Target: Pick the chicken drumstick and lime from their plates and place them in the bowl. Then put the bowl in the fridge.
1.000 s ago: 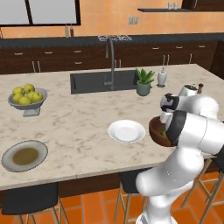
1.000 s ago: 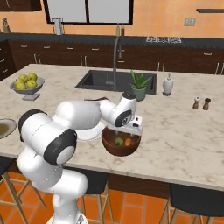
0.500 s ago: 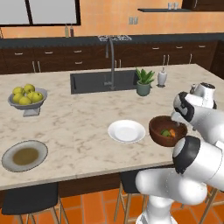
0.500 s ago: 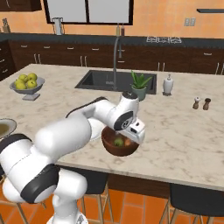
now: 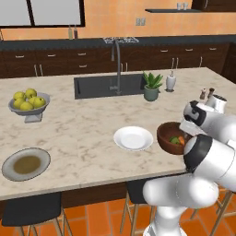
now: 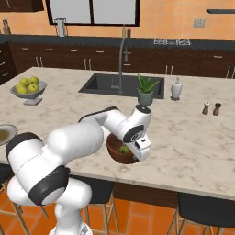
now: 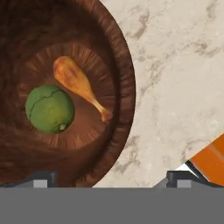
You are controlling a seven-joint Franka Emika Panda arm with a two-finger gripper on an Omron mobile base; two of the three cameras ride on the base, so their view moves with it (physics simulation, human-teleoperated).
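Hovering wide open, pincer (image 7: 109, 177) straddling the wooden bowl's (image 7: 124, 87) rim at 3 o'clock on the marble counter (image 7: 175, 78), with chicken drumstick (image 7: 78, 85) and lime (image 7: 49, 109) lying together inside toward 10 o'clock, fingertips gripping nothing.

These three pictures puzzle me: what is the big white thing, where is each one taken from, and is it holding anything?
It is a robot arm in a simulated kitchen. Two pictures come from cameras behind it, left and right. The third looks down from its hand. Its gripper is open above the bowl's rim and holds nothing. The wooden bowl sits near the counter edge, with the lime and chicken drumstick inside. Also there: a white plate, a grey plate, a fruit bowl, a potted plant and a sink.
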